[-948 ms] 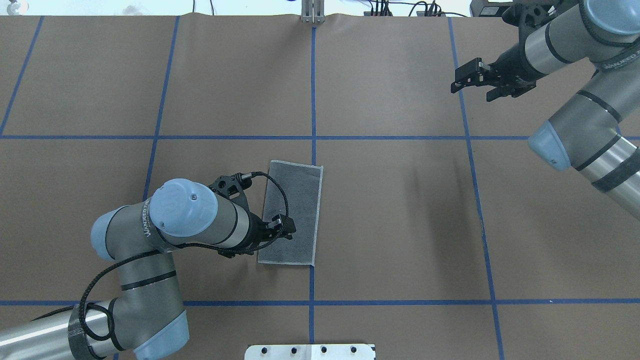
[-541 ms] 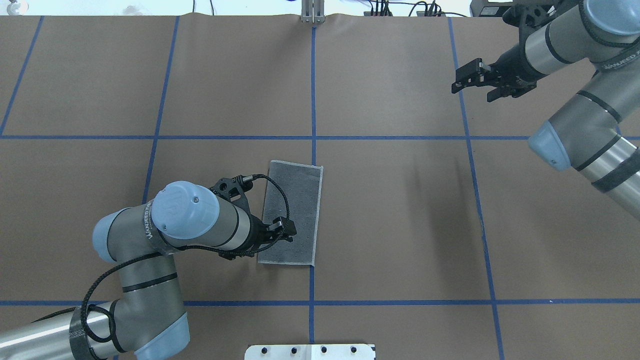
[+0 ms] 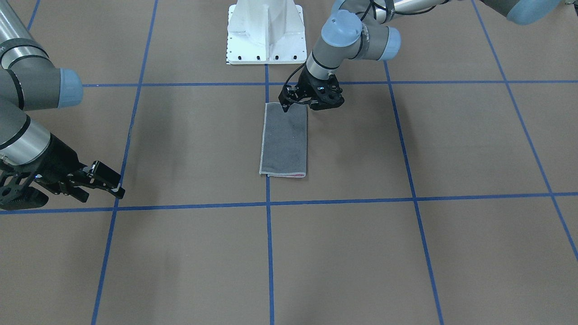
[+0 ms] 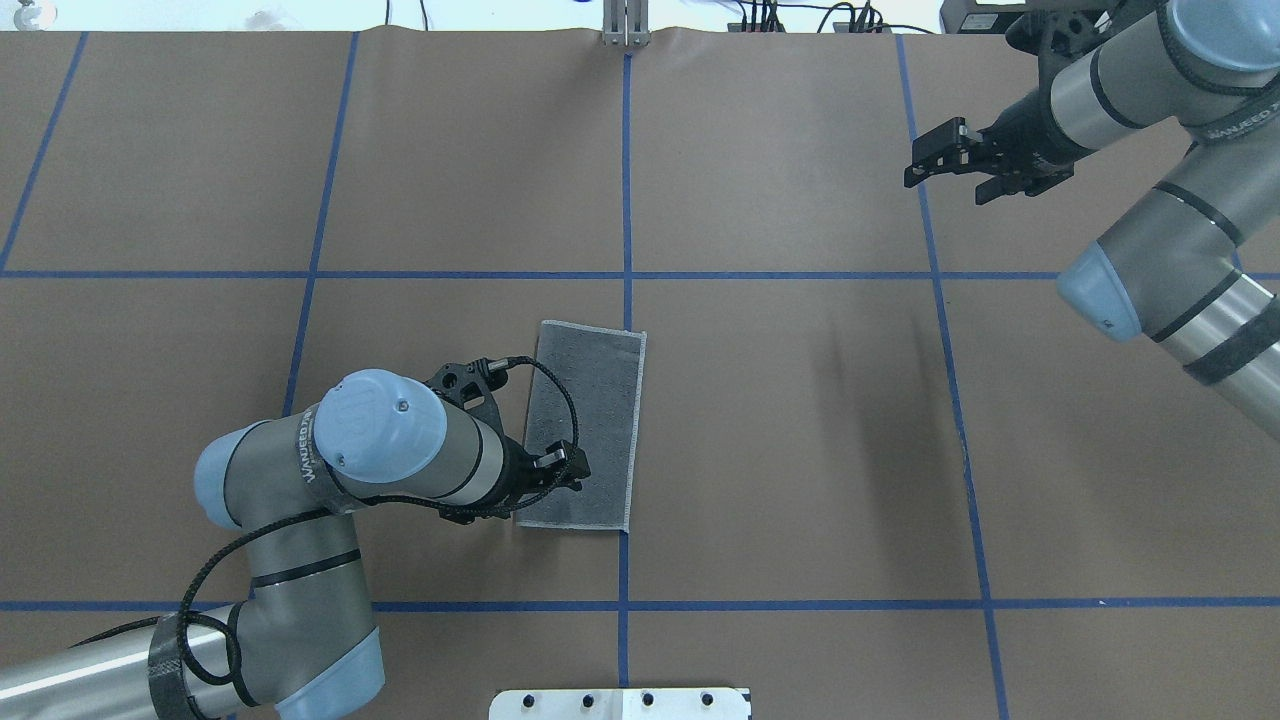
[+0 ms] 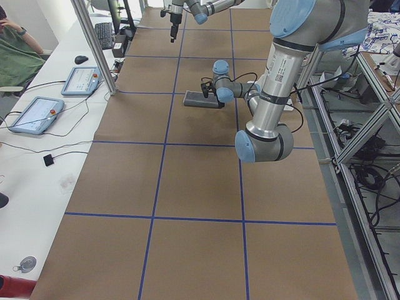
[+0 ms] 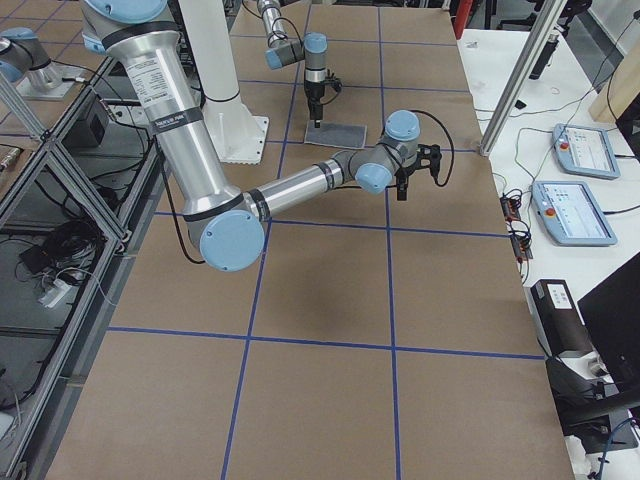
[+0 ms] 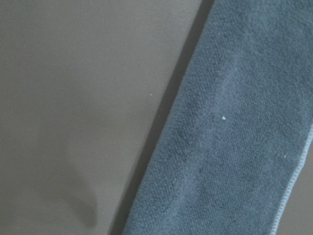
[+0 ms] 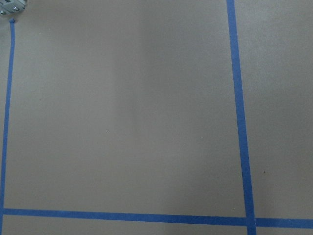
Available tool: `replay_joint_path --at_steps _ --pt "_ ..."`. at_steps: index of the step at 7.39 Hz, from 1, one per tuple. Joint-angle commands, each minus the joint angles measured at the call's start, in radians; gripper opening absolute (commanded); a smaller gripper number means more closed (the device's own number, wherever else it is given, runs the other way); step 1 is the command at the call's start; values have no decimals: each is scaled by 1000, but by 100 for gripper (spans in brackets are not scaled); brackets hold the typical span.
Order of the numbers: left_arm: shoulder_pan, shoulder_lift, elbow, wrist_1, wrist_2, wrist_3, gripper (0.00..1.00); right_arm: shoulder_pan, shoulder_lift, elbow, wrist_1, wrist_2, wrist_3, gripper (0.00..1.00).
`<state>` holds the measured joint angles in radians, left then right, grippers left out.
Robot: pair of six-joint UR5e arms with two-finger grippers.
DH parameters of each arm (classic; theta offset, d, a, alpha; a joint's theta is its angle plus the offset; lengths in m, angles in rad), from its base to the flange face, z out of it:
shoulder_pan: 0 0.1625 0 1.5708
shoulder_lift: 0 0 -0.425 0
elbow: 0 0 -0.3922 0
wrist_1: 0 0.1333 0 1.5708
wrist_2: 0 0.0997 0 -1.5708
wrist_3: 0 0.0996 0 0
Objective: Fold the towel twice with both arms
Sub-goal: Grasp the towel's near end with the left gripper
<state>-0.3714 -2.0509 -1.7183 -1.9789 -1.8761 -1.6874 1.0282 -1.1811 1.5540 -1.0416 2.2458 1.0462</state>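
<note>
The one small terry towel (image 4: 600, 400), folded to a narrow strip with its grey face up, lies flat near the middle of the brown paper-covered counter (image 4: 800, 450). The left arm's black two-finger claw (image 4: 568, 466) hangs over its seven-o'clock corner, probably to lift that short end for the second fold; it is still spread, not pinching. The right arm's black claw (image 4: 950, 165), spread and empty, waits well apart at two o'clock. Two arms, two claws.

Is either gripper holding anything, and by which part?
Right gripper: open, holding nothing. Left gripper is over the flat towel's robot-side end; it is open, holding nothing.
</note>
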Motion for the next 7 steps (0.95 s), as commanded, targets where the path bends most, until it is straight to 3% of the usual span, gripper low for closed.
replay_joint_path --at_steps 1,7 --pt "0 0 3 0 0 0 89 4 5 0 -2 3 5 100" --pt "2 3 6 0 0 0 73 6 12 9 -2 8 17 100"
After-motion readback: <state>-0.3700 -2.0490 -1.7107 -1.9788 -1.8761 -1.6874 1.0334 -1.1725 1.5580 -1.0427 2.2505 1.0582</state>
